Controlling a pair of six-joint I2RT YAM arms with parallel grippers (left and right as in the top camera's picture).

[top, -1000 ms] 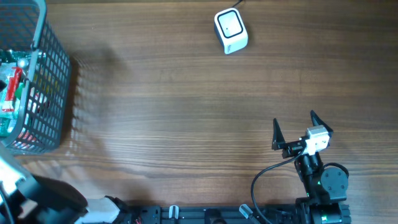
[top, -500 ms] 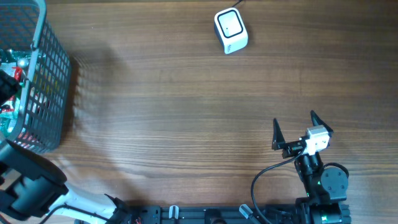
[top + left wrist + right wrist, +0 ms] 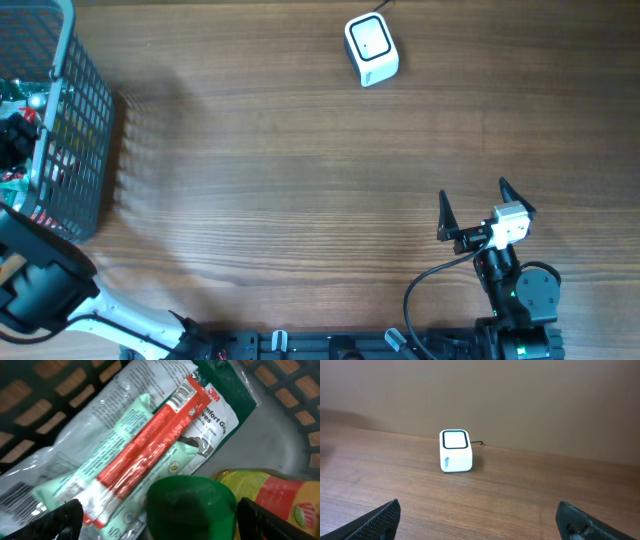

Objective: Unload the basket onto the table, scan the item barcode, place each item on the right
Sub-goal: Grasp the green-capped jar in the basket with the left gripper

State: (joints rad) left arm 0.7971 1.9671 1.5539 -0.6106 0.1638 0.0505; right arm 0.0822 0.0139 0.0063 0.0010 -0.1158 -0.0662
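2 arms stand at a wooden surface [image 3: 300, 200]. The left arm [image 3: 40, 295] reaches from the near left corner into a grey plastic basket [image 3: 75, 120] at the surface's left edge. Its jaws are down inside among the items, and from overhead the mesh hides most of them.

From the left wrist camera the left jaws stand wide, 1 fingertip [image 3: 67, 517] in each lower corner of the view, and they grip nothing. Between the tips, nearer the one at the view's right, sits the green cap [image 3: 192, 505] of a bottle [image 3: 272, 495] with a yellow and red label. Beyond the cap lie flat packs, overlapping. A long red strip [image 3: 150, 447] with a barcode [image 3: 183, 394] at its far end runs across a mint-green pack [image 3: 107, 455]; whether these 2 are 1 pack I cannot tell. A white printed pack [image 3: 220, 417] with a dark green edge lies under them. A second barcode shows on the clear wrapping [image 3: 20, 495] at the lower left.

The scanner [image 3: 371, 48] — a small white cube with a dark-framed window on top — sits near the far edge of the surface, well apart from the basket. The right arm [image 3: 515, 290] stands at the near right corner. The right jaws are wide and empty, pointing toward the scanner [image 3: 455, 451], which is well apart from them.
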